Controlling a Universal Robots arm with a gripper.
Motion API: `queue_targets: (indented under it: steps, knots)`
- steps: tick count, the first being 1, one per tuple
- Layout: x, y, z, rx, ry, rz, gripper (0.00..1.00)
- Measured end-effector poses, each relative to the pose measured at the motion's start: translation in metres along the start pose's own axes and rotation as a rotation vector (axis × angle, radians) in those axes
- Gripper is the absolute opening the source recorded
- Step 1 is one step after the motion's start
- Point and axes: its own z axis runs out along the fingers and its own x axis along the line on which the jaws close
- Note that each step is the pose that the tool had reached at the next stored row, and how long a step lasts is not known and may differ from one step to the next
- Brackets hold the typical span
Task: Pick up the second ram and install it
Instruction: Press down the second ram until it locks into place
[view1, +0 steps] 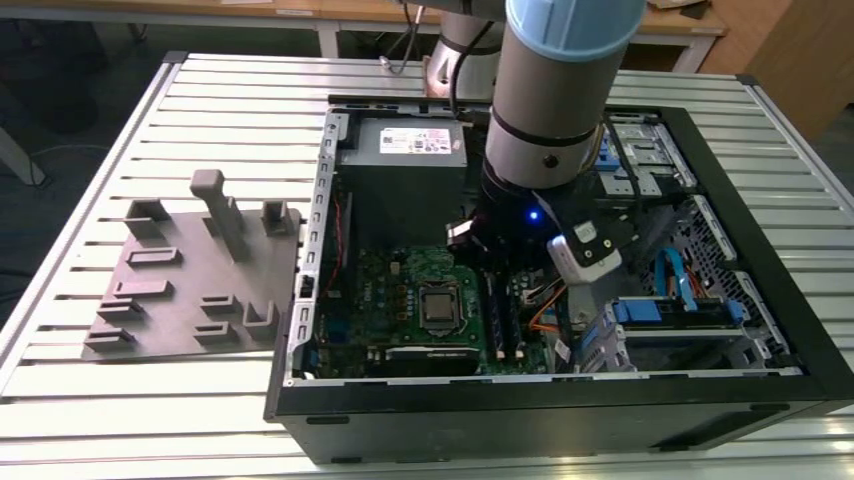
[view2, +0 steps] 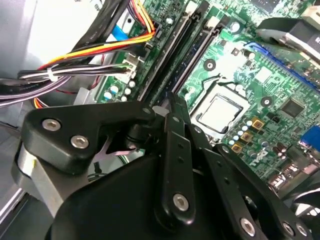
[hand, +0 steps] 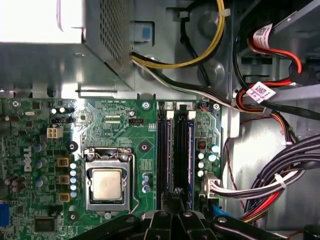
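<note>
My gripper (view2: 170, 102) is down inside the open computer case (view1: 307, 300), just over the long black memory slots (hand: 178, 150) on the green motherboard (hand: 120, 127). Its black fingers (hand: 175, 194) are pressed together away from the slots' near end, and I see nothing between them. In both wrist views, slim dark strips with a bluish face (hand: 190, 150) (view2: 200, 55) stand along the slots. I cannot tell which of them is the second ram. Whether the fingertips touch a strip is hidden. In the exterior view the gripper (view1: 489, 262) hangs beside the processor socket (view1: 438, 308).
The grey power supply (view1: 407, 160) fills the case's far end. Bundles of yellow, red and black cables (hand: 270, 185) run beside the slots. Blue-handled drive bays (view1: 674, 310) sit at the exterior view's right. A grey fixture plate (view1: 187, 285) lies on the slatted table outside the case.
</note>
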Motion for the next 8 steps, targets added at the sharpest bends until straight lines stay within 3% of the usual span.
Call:
queue_targets:
  steps: [8]
  knots:
    - [0.0000,0.0001,-0.0003,-0.0009,-0.0003,0.000,0.11]
